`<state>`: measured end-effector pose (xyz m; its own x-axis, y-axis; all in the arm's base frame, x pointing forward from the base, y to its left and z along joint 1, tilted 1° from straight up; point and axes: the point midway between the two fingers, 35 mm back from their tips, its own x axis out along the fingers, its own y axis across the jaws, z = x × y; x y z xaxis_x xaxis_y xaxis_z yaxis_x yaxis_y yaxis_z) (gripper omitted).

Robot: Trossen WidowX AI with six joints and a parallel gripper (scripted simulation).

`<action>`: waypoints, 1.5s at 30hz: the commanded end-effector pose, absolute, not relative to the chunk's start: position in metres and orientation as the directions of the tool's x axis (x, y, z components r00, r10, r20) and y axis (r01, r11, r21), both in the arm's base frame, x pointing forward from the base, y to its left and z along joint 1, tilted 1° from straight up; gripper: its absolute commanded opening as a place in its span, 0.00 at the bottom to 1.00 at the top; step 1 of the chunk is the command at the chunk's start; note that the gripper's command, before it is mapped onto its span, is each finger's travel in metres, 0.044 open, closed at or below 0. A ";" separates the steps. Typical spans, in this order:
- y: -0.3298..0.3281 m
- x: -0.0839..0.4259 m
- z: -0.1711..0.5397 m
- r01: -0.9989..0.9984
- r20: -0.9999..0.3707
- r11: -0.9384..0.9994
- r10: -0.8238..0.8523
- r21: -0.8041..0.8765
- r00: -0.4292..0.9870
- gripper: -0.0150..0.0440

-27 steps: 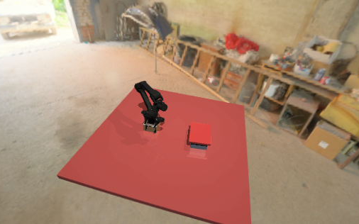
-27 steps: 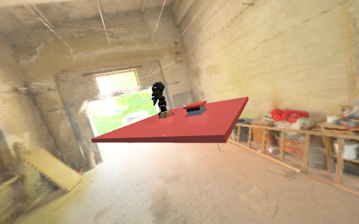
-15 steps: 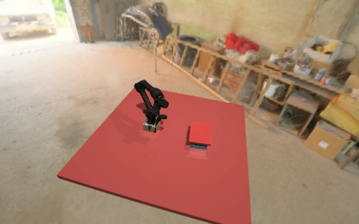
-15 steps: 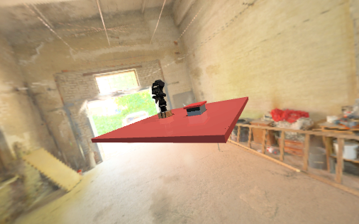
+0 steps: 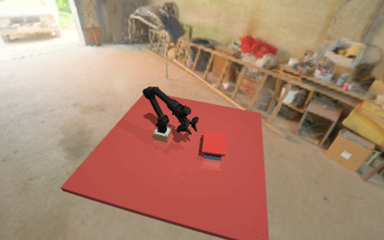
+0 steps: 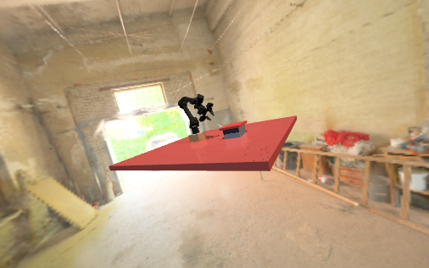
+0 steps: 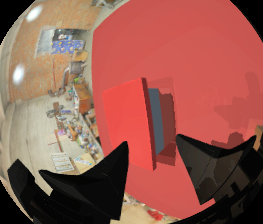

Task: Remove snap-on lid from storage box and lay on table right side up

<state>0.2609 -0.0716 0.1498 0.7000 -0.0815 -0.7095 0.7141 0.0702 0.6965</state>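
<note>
The storage box [image 5: 212, 156] [image 6: 233, 133] [image 7: 156, 120] is blue-grey and stands on the red table. Its red lid [image 5: 214, 143] [image 6: 233, 125] [image 7: 126, 120] lies over the top of the box and sticks out past the walls. Whether it is snapped down all round cannot be told. My gripper [image 5: 193, 131] [image 6: 211, 117] [image 7: 152, 141] is partly open and empty. It is above the table, between the arm's base and the box, and touches neither box nor lid. In the wrist view, the lid and box show beyond the fingertips.
The red table [image 5: 131, 178] [image 6: 168, 159] [image 7: 182, 40] carries the arm's base block [image 5: 162, 137] [image 6: 197, 137], to the left of the box in the top and exterior views. A wooden rack and cluttered shelves stand beyond the table.
</note>
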 end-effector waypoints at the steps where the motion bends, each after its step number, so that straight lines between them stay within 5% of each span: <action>1: -0.044 0.287 0.157 0.618 -0.625 0.092 0.076 0.781 0.777 0.65; 45: -0.043 0.317 0.073 0.614 -0.621 0.093 0.081 0.784 0.780 0.65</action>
